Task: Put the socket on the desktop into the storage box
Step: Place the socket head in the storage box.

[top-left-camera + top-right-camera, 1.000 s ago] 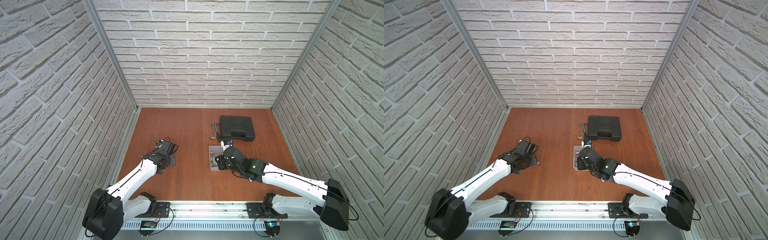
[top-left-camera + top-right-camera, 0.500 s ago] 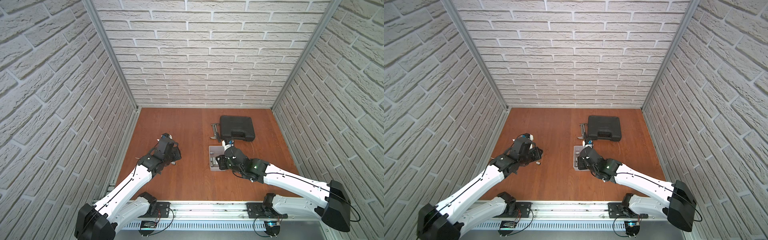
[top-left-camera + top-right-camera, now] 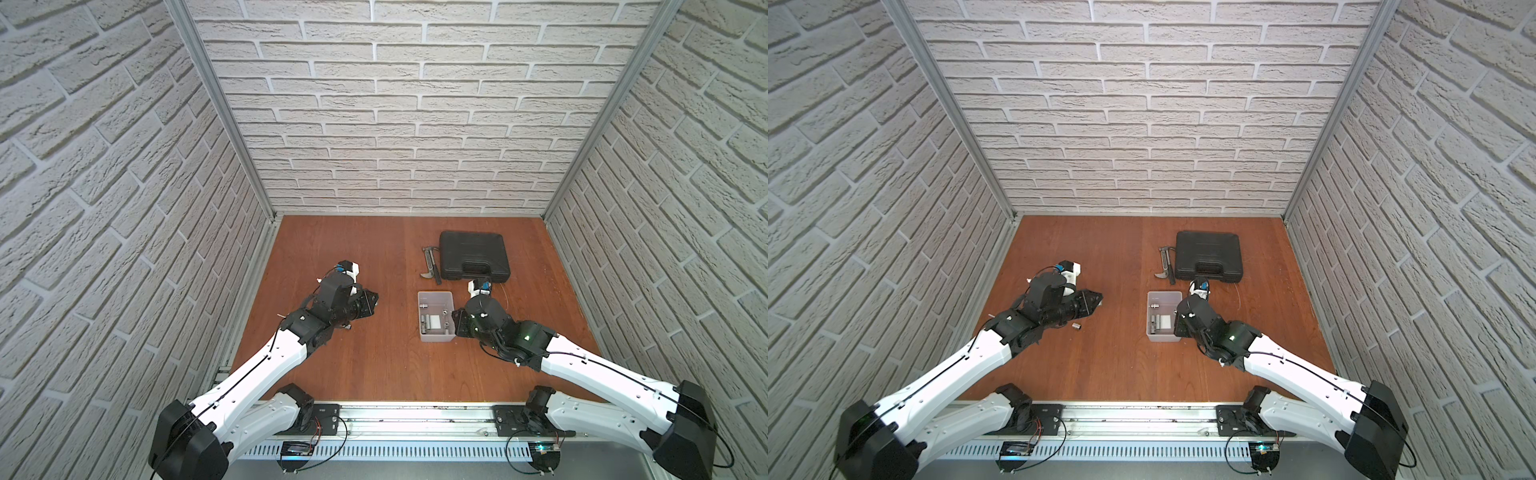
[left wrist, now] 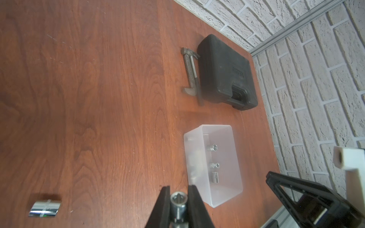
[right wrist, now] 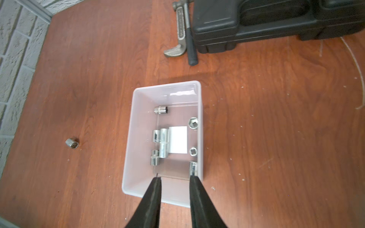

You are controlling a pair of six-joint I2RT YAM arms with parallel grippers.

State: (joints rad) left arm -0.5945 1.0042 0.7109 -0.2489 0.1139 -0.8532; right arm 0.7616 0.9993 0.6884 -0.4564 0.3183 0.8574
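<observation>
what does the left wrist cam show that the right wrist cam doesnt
Only left wrist: the left gripper shut on a socket.
Only right wrist: the white square on the storage box floor and the long socket next to it.
Both: the storage box with three sockets along one wall, a loose socket on the desktop, the black case and the metal tool beside it.

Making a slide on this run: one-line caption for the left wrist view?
Left claw grips a socket short of the storage box; a second socket lies loose on the desktop.
</observation>
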